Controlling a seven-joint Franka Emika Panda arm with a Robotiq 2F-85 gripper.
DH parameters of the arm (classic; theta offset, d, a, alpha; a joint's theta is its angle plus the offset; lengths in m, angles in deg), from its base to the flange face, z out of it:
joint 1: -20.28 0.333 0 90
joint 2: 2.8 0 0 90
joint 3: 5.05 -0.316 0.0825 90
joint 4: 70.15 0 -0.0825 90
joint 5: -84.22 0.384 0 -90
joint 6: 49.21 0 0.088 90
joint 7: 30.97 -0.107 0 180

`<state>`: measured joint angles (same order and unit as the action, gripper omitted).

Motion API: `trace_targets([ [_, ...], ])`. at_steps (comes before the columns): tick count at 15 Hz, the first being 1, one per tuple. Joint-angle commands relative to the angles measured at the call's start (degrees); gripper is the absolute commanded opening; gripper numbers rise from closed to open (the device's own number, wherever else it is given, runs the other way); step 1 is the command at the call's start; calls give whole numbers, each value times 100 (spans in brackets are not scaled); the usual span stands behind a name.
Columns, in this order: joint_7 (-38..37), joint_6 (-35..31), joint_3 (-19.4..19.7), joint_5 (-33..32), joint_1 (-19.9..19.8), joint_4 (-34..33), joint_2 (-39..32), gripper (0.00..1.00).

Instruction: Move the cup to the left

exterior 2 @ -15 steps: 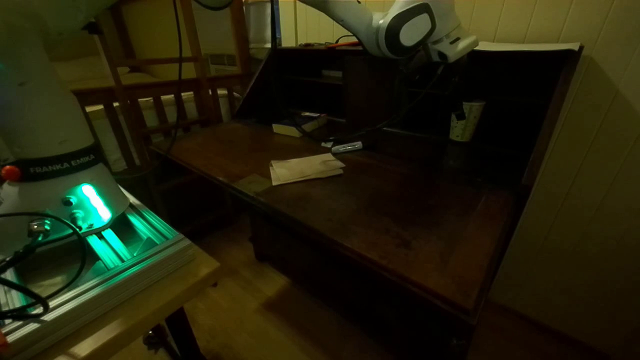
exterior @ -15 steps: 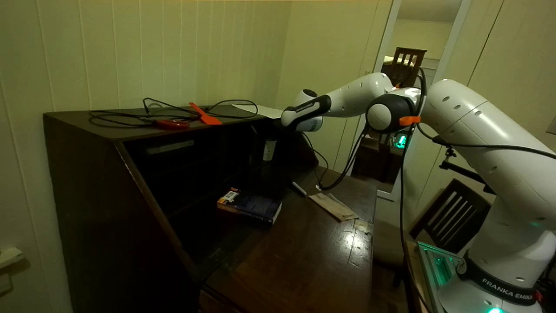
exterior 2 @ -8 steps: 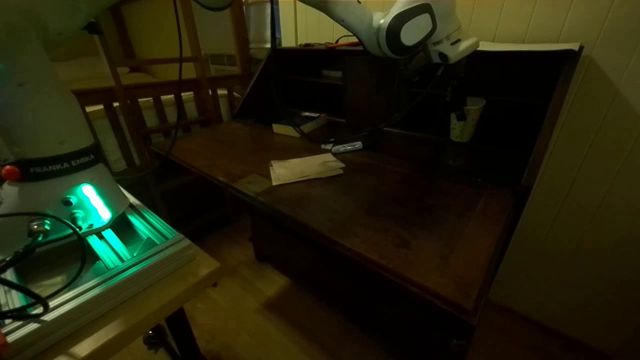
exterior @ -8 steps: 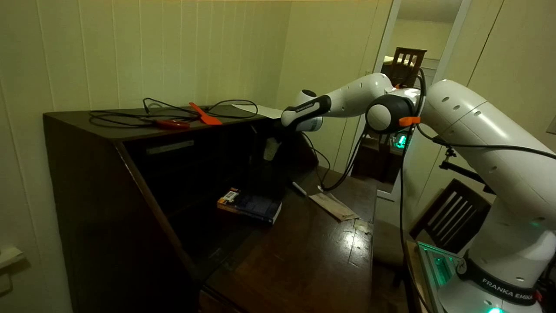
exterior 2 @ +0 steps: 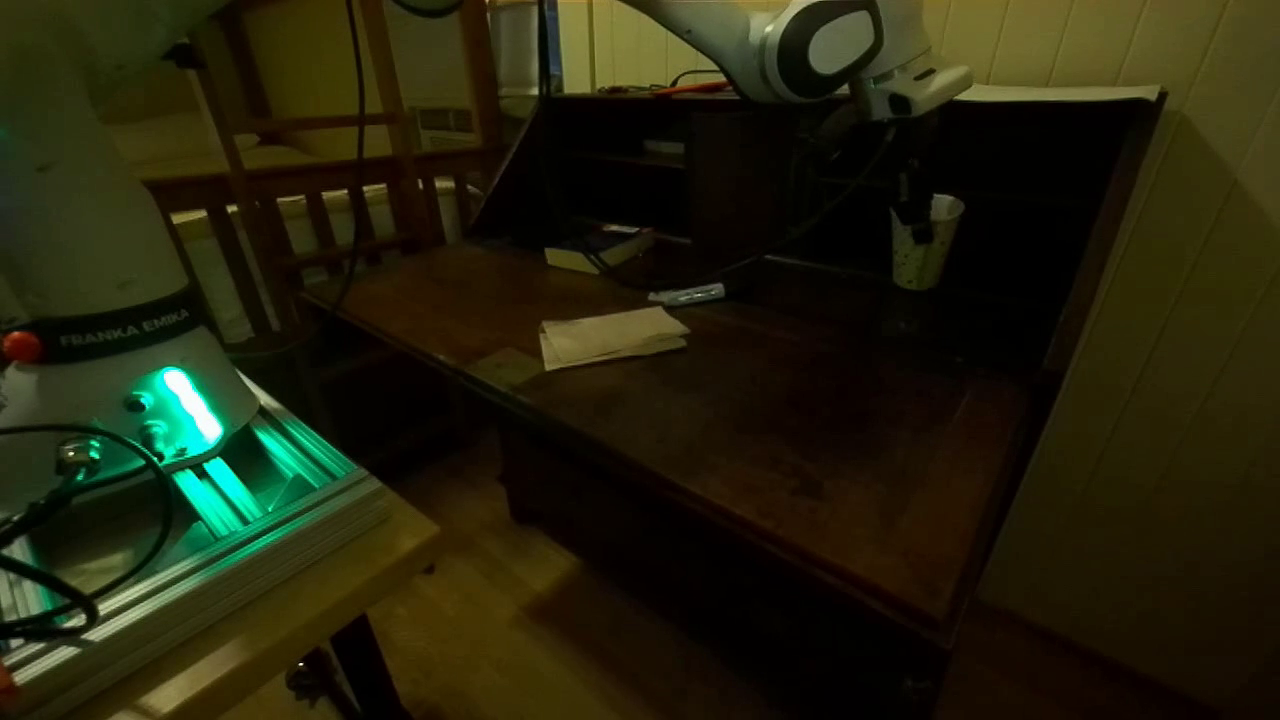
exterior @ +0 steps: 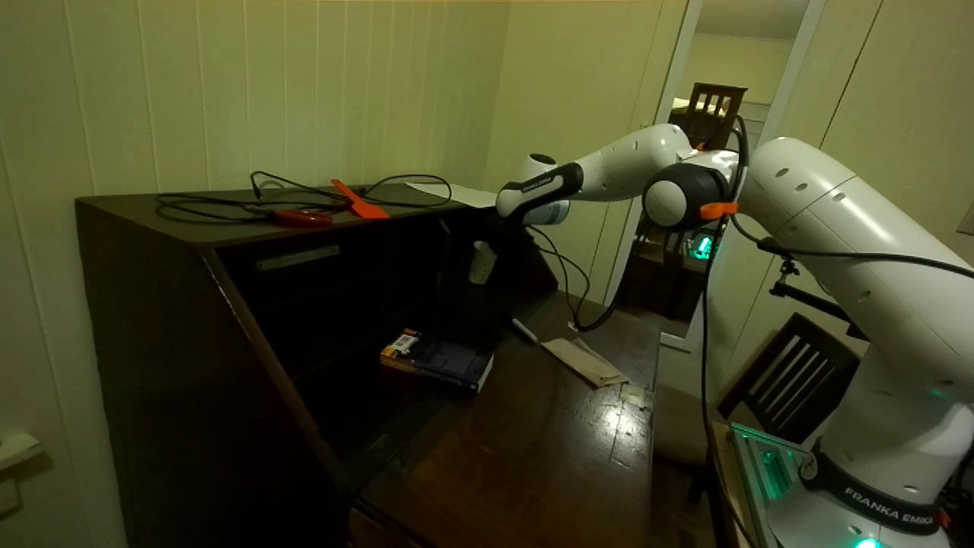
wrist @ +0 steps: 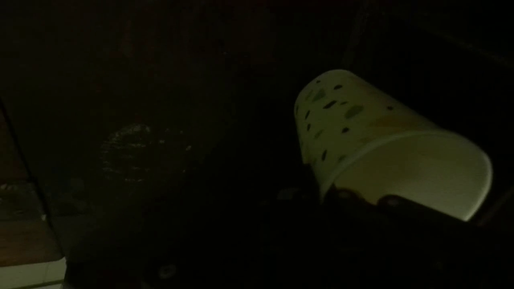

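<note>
The whitish cup with dark and coloured flecks lies tilted in the wrist view, its open mouth toward the camera. My dark gripper is shut on the cup's wall at the rim, with one finger inside the cup and the other outside. Much of the gripper is lost in shadow. In both exterior views the cup leans at the back of the desk, below the wrist. Dark fingers cover part of the cup near its top. Whether its base touches the desk I cannot tell.
On the desktop lie a dark blue book, a marker and a folded pale paper. The hutch shelves and side wall stand around the cup. On its top are cables and an orange spatula.
The gripper has closed on the cup's wall. The cup has tilted and shifted slightly with the wrist, rightward in an exterior view where the book lies nearer, leftward where the robot base glows.
</note>
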<state>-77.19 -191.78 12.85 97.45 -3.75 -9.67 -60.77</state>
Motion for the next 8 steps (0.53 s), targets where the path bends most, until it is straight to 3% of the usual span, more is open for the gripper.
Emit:
trace_targets([
  [1,108,276,185,-162,31,117,191,1],
  [8,36,688,536,-256,37,-115,76,1],
])
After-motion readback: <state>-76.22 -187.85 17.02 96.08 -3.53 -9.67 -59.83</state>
